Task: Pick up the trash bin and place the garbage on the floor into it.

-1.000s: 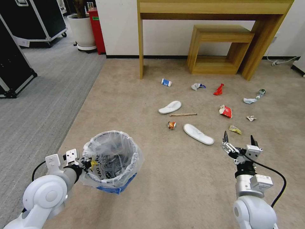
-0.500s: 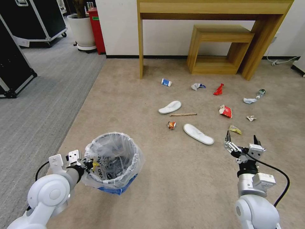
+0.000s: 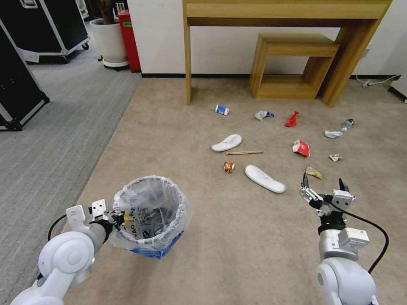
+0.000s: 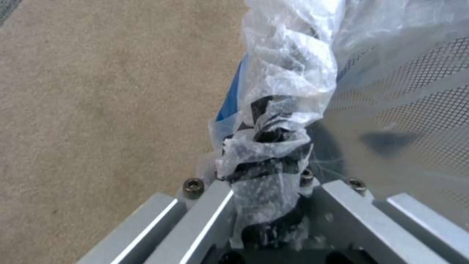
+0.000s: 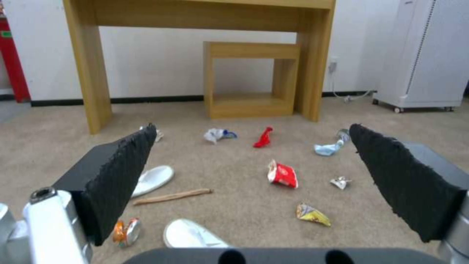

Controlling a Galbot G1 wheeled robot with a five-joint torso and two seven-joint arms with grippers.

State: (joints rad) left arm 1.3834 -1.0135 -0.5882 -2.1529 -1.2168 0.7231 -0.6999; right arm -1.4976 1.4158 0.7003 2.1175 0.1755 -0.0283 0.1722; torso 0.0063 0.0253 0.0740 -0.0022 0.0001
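While your left claw (image 3: 113, 219) pinches bagged rim of trash bin (image 3: 150, 216), held low at your left, right claw (image 3: 324, 186) hangs spread wide near slipper (image 3: 264, 178); litter scattered on carpet (image 3: 237, 237) ahead.

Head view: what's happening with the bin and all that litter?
The left gripper is shut on the rim of the bag-lined trash bin, holding it near the robot's left side. The right gripper is open and empty, held above the carpet and pointing toward the garbage. Two slippers, a can, a stick and wrappers lie scattered on the carpet in front of a wooden table; nothing is being picked up yet.
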